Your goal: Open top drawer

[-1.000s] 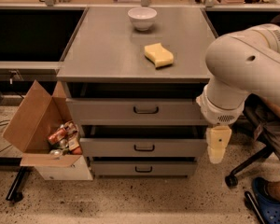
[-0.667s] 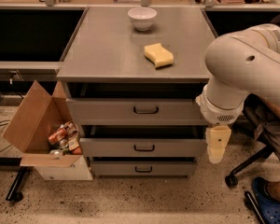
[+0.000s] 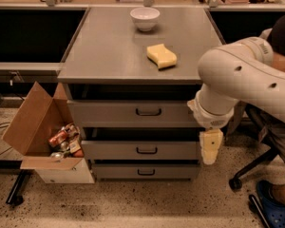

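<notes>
The gripper [image 3: 211,147] hangs pointing down at the cabinet's [image 3: 109,56] right edge, well apart from the top drawer's [image 3: 104,114] handle [image 3: 148,112]; clenched or released, I cannot tell.

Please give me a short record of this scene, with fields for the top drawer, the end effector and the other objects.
top drawer: wide grey metal top drawer, dark loop handle untouched
end effector: pale yellow end effector, hanging by the right end of the middle drawer front, apart from the handle
on grey tabletop: white round bowl, yellow sponge
floor, left: open brown cardboard box holding packets
</notes>
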Controlling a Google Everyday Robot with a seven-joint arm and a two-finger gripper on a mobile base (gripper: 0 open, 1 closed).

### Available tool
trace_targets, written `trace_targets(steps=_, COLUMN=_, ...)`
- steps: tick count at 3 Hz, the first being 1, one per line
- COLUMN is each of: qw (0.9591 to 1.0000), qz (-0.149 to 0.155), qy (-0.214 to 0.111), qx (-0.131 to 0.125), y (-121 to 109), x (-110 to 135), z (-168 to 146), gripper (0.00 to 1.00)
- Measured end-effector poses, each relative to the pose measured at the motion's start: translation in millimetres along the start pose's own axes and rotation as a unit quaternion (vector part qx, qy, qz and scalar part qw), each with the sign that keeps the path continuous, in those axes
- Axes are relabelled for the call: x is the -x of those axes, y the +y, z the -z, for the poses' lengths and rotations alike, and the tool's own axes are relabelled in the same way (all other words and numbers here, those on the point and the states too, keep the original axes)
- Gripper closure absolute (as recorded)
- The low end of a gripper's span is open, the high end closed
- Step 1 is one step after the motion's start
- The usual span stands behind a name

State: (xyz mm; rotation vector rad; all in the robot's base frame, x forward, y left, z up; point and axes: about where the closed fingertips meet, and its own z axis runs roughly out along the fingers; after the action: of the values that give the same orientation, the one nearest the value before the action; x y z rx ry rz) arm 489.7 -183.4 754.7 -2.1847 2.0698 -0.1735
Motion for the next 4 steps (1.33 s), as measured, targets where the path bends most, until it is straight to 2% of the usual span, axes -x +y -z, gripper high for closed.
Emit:
trace_targets(steps=1, qw=0.9999, qz=0.010, qy=-0.011, qx=0.007, y=-18.3, x=6.8, z=-30.5, gripper=0.00)
trace_targets(steps=2, qw=0.9997, qz=0.001, qy=-0.023, qx=0.011, y=-33.0, x=6.6, z=-45.0, gripper=0.00)
trace_targets(steps=4, qw=0.9966, qz=-0.052, qy=-0.062, qx=0.013, y=-80.0, x=-3.1, z=-68.9, gripper=0.00)
